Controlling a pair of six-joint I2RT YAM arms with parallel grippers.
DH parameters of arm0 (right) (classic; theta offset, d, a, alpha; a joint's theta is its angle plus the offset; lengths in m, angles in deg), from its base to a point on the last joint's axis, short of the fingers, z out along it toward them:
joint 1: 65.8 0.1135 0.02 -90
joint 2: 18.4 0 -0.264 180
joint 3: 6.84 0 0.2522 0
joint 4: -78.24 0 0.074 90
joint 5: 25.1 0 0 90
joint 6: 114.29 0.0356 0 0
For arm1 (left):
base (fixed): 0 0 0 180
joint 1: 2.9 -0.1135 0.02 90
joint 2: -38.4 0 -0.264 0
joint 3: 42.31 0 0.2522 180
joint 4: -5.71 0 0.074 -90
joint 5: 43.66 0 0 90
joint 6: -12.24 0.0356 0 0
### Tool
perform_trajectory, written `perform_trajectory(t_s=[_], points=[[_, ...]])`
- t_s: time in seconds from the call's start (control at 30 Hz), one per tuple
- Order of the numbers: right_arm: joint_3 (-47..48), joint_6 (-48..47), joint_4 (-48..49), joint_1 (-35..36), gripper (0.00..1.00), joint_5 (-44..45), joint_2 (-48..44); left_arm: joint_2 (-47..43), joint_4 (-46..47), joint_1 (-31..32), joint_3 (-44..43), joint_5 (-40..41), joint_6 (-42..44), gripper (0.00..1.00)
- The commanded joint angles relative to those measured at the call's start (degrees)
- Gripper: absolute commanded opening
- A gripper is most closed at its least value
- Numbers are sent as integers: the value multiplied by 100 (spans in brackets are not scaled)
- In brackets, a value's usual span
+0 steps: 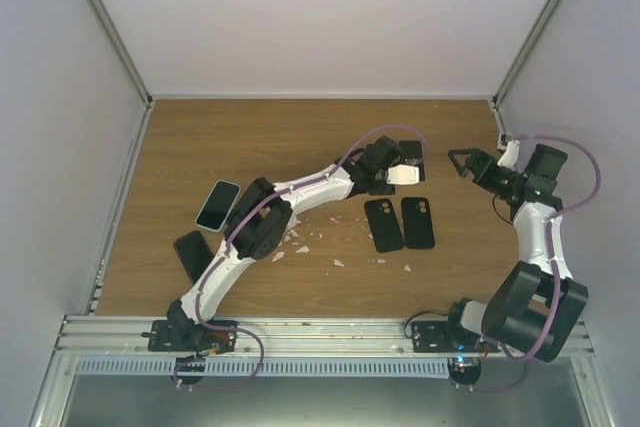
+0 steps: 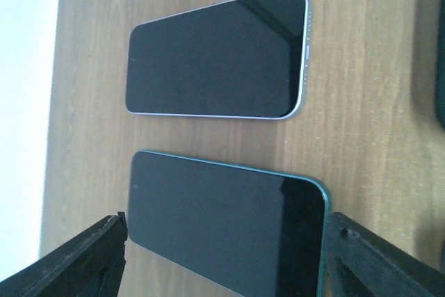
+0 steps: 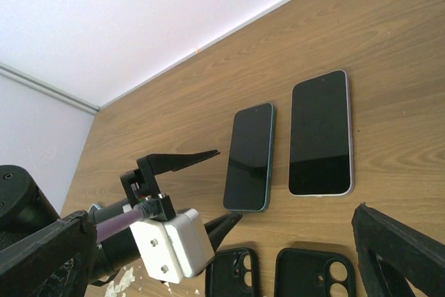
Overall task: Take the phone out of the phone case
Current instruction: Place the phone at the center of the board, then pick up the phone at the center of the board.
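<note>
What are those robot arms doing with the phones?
The left gripper is open, its fingers either side of a green-edged phone lying screen-up on the table. A silver phone lies beside it. Two black cases sit nearer the arms, apart from both phones. The right gripper is open too, holding nothing, off to the right.
</note>
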Motion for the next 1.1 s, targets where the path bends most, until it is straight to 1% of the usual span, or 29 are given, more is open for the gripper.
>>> perform_trajectory(t_s=[0.0, 0.07, 0.1, 0.13, 0.3, 0.4, 0.5, 0.57, 0.73, 0.87, 0.97, 1.07], points=[[-30, -15, 148, -41, 100, -130, -103, -626, -384, -104, -2, -698, -682, 81], [11, -71, 122, -41, 100, -146, -85, -848, -566, -199, -14, -907, -969, 90], [37, -108, 107, -41, 100, -142, -76, -963, -667, -256, -13, -987, -1119, 96], [61, -137, 79, -41, 100, -142, -75, -1095, -751, -308, -9, -1017, -1240, 99], [150, -244, 7, -41, 100, -156, -91, -1643, -1248, -713, -4, -1642, -1926, 99], [188, -308, -34, -41, 100, -171, -108, -2018, -1568, -1097, 69, -2190, -2384, 99], [199, -381, -44, -41, 100, -166, -132, -2449, -1831, -1584, 300, -2566, -2871, 99], [188, -416, -27, -41, 100, -150, -161, -2791, -1893, -1855, 584, -2587, -3077, 99], [97, -346, 37, -41, 99, -239, -151, -3621, -2128, -2515, 1348, -2582, -3279, 99], [155, -335, 37, -41, 100, -313, -47, -4129, -2317, -3230, 1957, -2853, -3480, 99], [176, -323, 42, -41, 99, -348, -23, -4547, -2325, -3666, 2446, -2884, -3543, 99], [164, -334, 60, -41, 100, -366, -50, -4816, -2610, -4066, 2820, -2897, -3551, 99]])
